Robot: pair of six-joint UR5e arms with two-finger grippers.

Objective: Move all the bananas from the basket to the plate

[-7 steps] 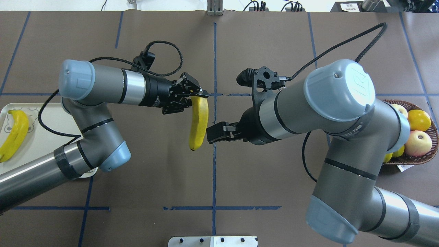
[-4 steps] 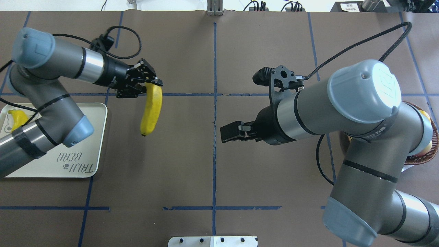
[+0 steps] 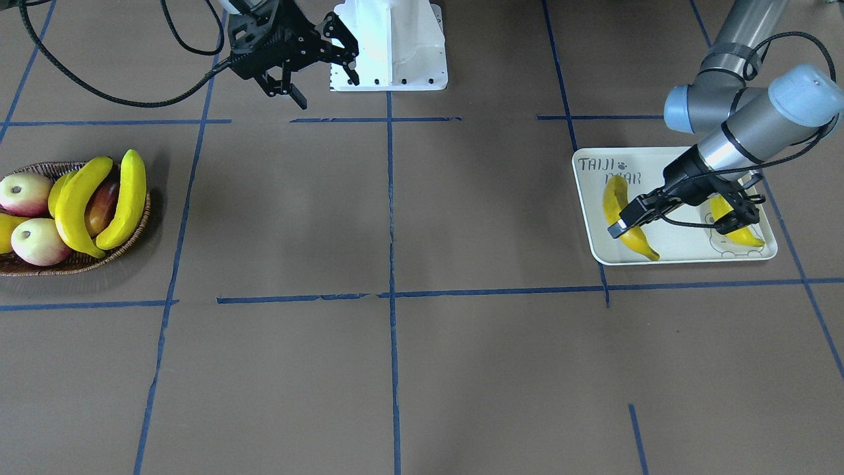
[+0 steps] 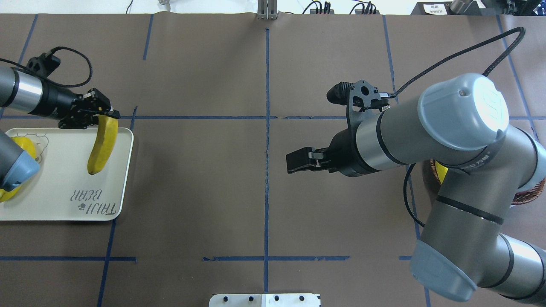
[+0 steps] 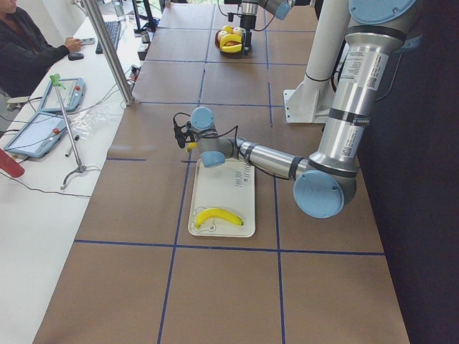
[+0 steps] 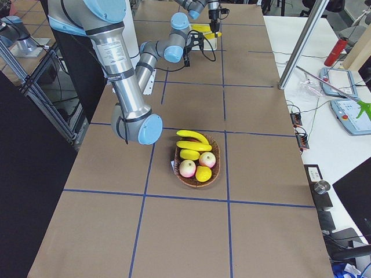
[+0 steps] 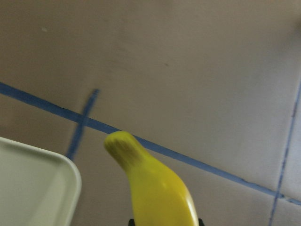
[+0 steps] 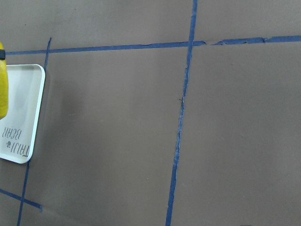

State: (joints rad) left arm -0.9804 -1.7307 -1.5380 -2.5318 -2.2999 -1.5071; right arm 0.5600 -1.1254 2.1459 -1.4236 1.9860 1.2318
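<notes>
Plate (image 4: 64, 204), table's left side: one lying banana (image 3: 742, 234) by the bear drawing. Basket (image 3: 66, 265), right side: two bananas (image 3: 79, 204) across apples (image 3: 36, 241) and other fruit.

Left gripper (image 4: 100, 115) was clamped on the held banana (image 4: 102, 147) near its middle. It hung from the jaws over the plate's right part.

Right gripper (image 3: 328, 86) was spread wide and empty, right of the centre line, well apart from the basket.
</notes>
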